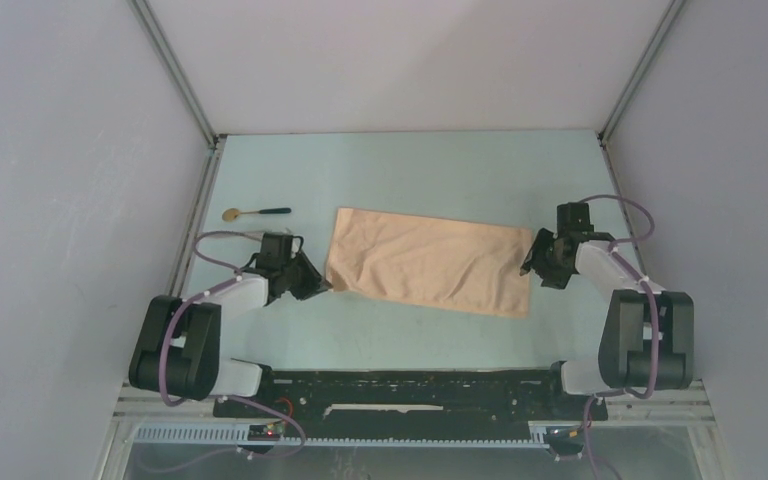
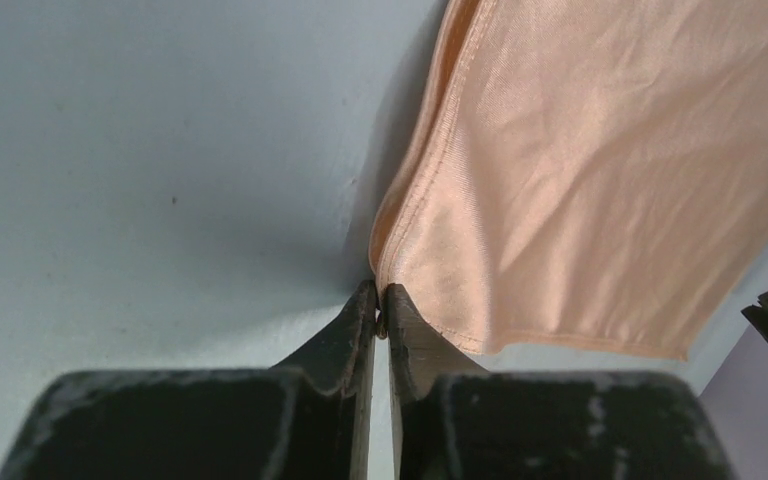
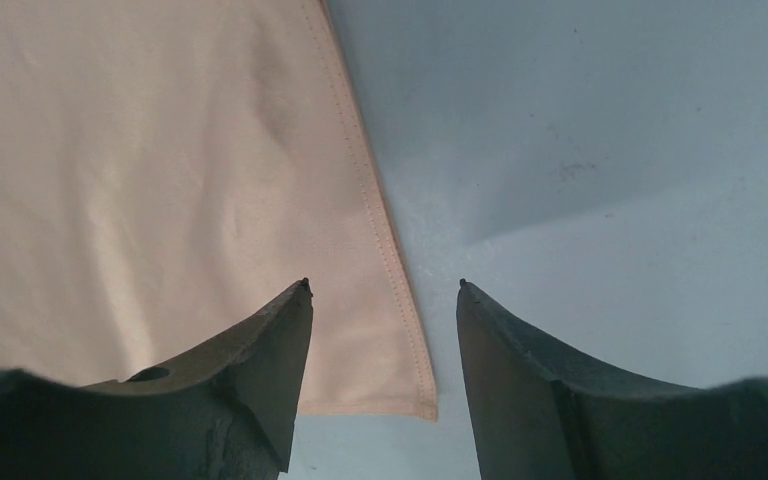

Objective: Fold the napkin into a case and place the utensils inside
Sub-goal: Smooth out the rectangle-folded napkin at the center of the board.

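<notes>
The peach napkin (image 1: 430,260) lies mid-table as a wide, doubled rectangle with creases. My left gripper (image 1: 322,287) is at its near left corner, and in the left wrist view the fingertips (image 2: 381,300) are shut on the hemmed corner of the cloth (image 2: 580,180), which is lifted slightly there. My right gripper (image 1: 532,268) is open over the napkin's right edge. In the right wrist view (image 3: 383,285) the hem and near corner of the cloth (image 3: 140,180) lie between the fingers, untouched. The gold-bowled spoon (image 1: 245,213) lies at the far left. I cannot make out the silvery utensil.
Grey enclosure walls stand on the left, right and back of the pale blue table (image 1: 410,165). The left arm's cable (image 1: 222,238) loops close to the spoon. A black rail (image 1: 410,395) runs along the near edge between the arm bases.
</notes>
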Controlling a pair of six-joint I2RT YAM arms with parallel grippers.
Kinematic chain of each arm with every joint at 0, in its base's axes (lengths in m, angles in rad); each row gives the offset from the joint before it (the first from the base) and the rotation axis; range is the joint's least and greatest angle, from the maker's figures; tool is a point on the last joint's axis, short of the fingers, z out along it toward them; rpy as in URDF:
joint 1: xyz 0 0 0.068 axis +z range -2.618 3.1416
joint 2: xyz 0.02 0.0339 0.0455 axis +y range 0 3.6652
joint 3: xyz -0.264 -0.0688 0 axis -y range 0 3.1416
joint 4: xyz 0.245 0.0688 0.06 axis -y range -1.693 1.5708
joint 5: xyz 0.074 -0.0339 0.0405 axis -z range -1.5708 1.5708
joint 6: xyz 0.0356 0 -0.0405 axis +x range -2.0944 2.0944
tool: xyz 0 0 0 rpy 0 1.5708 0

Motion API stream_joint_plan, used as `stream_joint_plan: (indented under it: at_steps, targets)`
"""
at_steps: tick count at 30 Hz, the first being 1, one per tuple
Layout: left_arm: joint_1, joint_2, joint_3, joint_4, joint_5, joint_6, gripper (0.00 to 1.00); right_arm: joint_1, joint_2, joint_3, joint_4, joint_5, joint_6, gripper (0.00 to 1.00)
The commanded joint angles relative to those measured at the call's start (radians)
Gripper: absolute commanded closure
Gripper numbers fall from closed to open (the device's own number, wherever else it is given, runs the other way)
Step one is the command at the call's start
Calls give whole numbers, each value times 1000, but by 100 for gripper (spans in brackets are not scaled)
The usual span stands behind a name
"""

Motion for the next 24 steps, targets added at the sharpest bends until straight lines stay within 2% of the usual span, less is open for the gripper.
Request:
stream_joint_plan:
  at_steps: [1, 5, 13, 24]
  targets:
    - [-20, -62, -59, -70, -18, -16, 90, -4, 44, 40, 12, -4, -58, 40]
    - [-21, -129, -75, -108, -27, -11, 93, 26, 89, 74, -1, 39, -77, 45]
    - [-30, -160, -91, -130, -10, 3, 93, 84, 175, 131, -37, 117, -104, 39]
    - [-26, -170, -19, -214, -85, 81, 83, 113, 275, 136, -41, 98, -133, 37]
